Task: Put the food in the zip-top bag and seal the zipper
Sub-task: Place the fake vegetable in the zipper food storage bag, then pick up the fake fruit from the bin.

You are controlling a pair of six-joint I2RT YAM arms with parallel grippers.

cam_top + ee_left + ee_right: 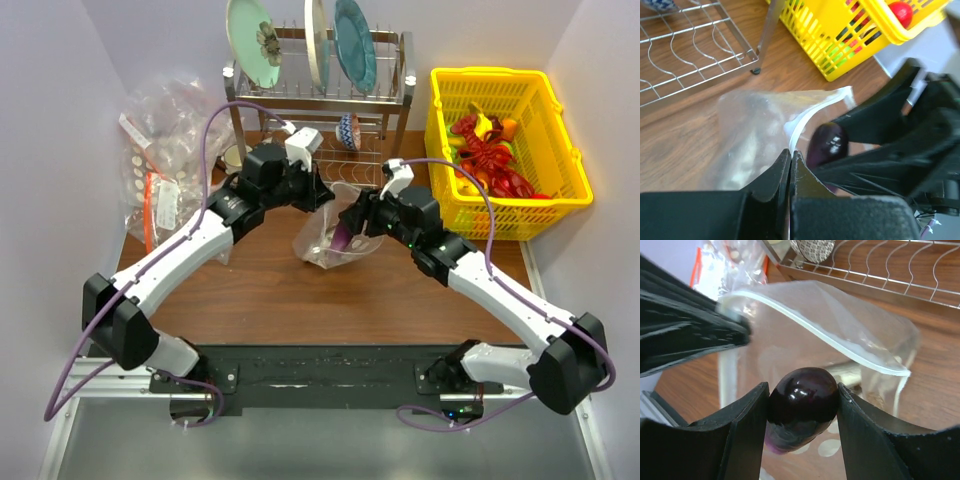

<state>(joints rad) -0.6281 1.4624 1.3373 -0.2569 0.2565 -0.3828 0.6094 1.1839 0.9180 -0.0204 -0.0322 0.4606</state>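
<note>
The zip-top bag (318,240) lies mouth-up in the middle of the wooden table, clear with white dots. My left gripper (792,152) is shut on its mouth edge, pinching the white zipper (801,122) strip and holding one lip up. My right gripper (802,386) is opening around a glossy purple eggplant-shaped piece of food (802,407). That piece is at the open mouth, just under the raised zipper (830,340) lip. From above, the purple food (341,238) shows through the plastic between both grippers.
A yellow basket (490,72) at the back right holds more toy food (488,150). A metal dish rack (320,95) with plates stands behind the bag, a patterned bowl (349,130) on its lower shelf. A heap of other clear bags (165,140) lies at the back left.
</note>
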